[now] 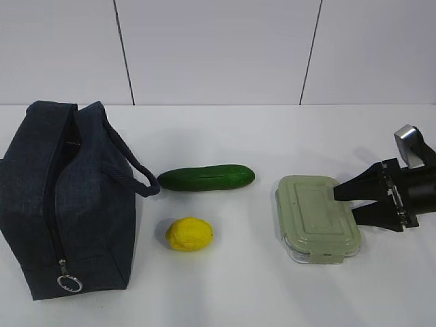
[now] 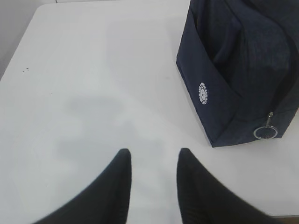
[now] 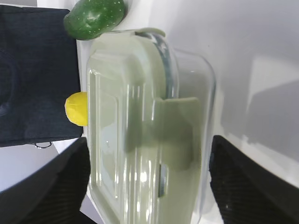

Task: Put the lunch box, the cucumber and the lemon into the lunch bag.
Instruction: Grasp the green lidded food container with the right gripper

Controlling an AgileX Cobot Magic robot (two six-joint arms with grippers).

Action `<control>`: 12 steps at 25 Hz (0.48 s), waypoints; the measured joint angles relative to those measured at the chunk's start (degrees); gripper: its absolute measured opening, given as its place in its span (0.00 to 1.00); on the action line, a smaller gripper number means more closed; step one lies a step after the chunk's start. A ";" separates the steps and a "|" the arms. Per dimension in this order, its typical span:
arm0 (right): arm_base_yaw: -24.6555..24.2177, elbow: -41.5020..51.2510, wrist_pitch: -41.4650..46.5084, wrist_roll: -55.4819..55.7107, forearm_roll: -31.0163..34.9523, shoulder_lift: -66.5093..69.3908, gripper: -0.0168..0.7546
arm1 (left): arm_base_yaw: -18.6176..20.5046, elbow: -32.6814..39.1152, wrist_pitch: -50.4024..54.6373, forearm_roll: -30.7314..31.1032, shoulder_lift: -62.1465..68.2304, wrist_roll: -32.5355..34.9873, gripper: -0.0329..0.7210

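Observation:
The lunch box (image 1: 317, 218), clear with a pale green lid, lies flat on the table at the right. My right gripper (image 1: 344, 204) is open and straddles its right end, one finger over the lid and one beside the front edge. In the right wrist view the lunch box (image 3: 140, 116) fills the gap of the right gripper (image 3: 149, 140), with one finger over the lid and one beside the clear base. The dark green cucumber (image 1: 206, 178) and the yellow lemon (image 1: 189, 234) lie mid-table. The navy lunch bag (image 1: 68, 197) stands at the left. My left gripper (image 2: 154, 151) hangs open and empty over bare table, left of the lunch bag (image 2: 233, 70).
The white table's far edge meets a panelled wall. The bag's strap handle (image 1: 129, 170) droops toward the cucumber. A silver ring pull (image 1: 69, 283) hangs at the bag's front corner. Bare table lies between the lemon and the box.

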 joint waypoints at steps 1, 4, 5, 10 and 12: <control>0.11 0.00 0.00 0.00 0.11 0.00 0.80 | 0.00 0.00 0.00 0.00 0.00 0.00 0.36; 0.20 0.00 0.00 0.00 0.90 0.00 0.80 | 0.00 0.00 0.00 0.00 0.00 0.00 0.36; 0.20 0.00 0.00 0.00 1.21 0.00 0.80 | 0.00 0.00 0.00 0.00 0.00 0.00 0.36; 0.20 0.00 0.00 0.00 1.46 0.00 0.80 | 0.00 0.00 0.00 0.00 0.00 0.00 0.36; 0.20 0.00 0.00 -0.04 1.46 0.00 0.80 | 0.00 0.00 0.00 0.00 0.00 0.00 0.36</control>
